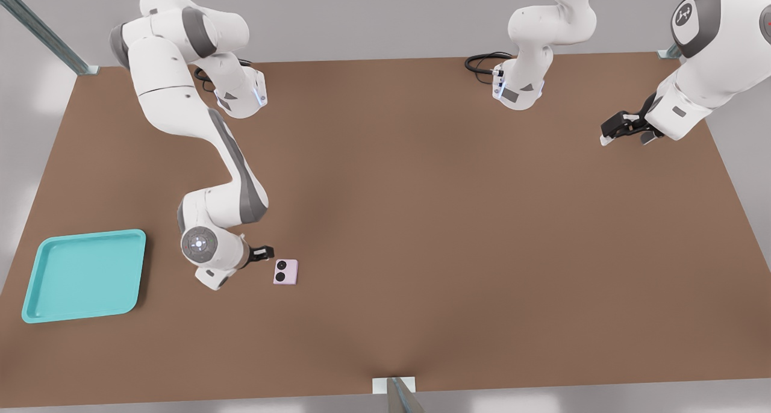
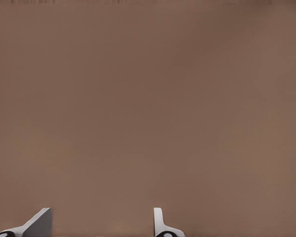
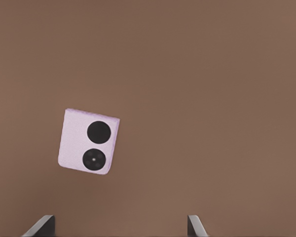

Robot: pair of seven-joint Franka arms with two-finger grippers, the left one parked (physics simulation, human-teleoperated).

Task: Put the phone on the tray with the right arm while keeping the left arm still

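Gripper (image 3: 121,224) fingertips mostly cropped, seemingly apart.

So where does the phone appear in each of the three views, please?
Front view: the phone lies flat on the brown table, lower left of centre, just beside the gripper on the front view's left, away from the tray.
Right wrist view: the phone is left of centre, lenses up.
Left wrist view: not in it.
Shared landmark: the two black lenses, and the brown table.
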